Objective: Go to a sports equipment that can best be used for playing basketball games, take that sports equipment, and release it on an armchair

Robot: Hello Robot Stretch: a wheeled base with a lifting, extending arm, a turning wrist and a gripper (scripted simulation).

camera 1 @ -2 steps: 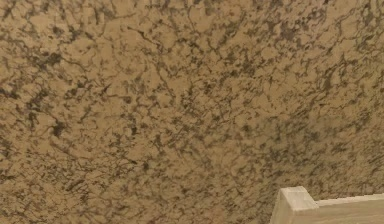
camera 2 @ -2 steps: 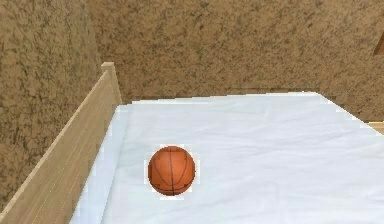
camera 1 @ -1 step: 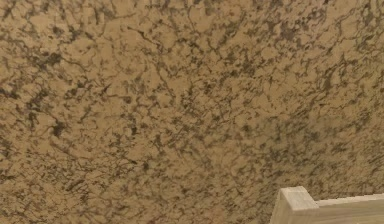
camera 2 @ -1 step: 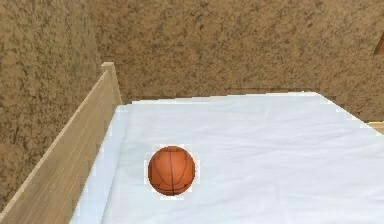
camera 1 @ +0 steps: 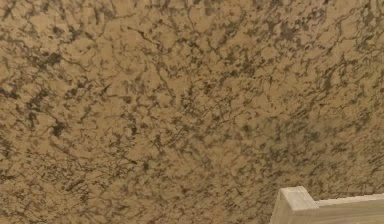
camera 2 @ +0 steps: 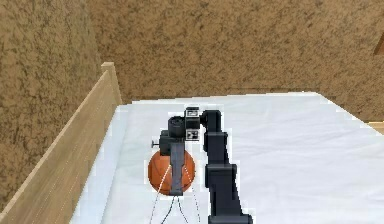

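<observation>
the orange ball (camera 2: 158, 175) looks like the basketball from the task. it lies on a white flat top (camera 2: 290, 140), near the wooden rail (camera 2: 85, 135) along its side. the rail may help stop a round ball from rolling off that side. the dark arm (camera 2: 218, 160) reaches out over the white top so the gripper (camera 2: 176, 195) can get to the ball. the gripper is right at the ball, but i cannot tell if it is over it, beside it or touching it. i cannot tell what the jaws are doing, or if the gripper holds anything, because the ball lies on the top right there. i think the step now is taking the ball. the drop on the armchair is not yet done. the forward view has a brown speckled surface (camera 1: 150, 100) and 1 wooden corner (camera 1: 300, 200) low on its right. that corner is likely part of the same frame, so the robot seems parked side-on to reach.
</observation>
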